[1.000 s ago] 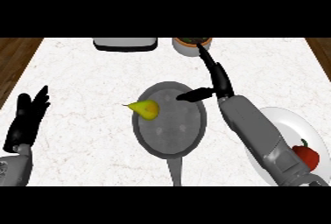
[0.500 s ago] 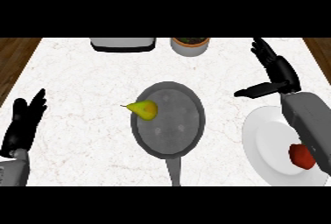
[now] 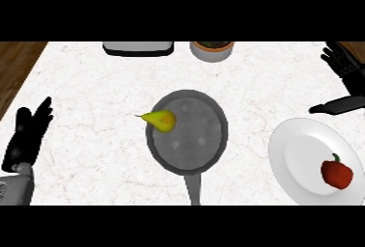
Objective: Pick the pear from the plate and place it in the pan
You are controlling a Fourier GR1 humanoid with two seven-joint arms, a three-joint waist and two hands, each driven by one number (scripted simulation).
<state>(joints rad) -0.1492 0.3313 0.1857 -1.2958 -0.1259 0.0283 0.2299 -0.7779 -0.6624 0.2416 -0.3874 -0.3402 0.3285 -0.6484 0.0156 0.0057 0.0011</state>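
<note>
Head view looks steeply down on a white marbled surface [image 3: 92,87], with a strip of brown wood showing at its upper left corner. At the centre lies a dark grey pan [image 3: 189,132], its handle pointing toward the lower edge of the view. The pear [image 3: 161,119], yellow-green with its stem end turned left, sits at the pan's upper left rim, its body inside the pan and its tip reaching just over the edge. To the right, near the view's border, lies a white plate [image 3: 299,159], and on its lower right part rests a red pepper [image 3: 336,172] (the only thing on the plate). The right hand [image 3: 345,72] shows at the upper right edge, above the plate and well apart from the pan; its fingers are straight and spread, the thumb sticking out toward the left, and it holds nothing. The left hand [image 3: 27,137] rests at the left edge with fingers straight and pointing up, also released and touching no object. At the far edge of the surface stand a grey box-like appliance [image 3: 138,47] and, just to its right, a round light-coloured pot [image 3: 212,50] with a dark inside.
</note>
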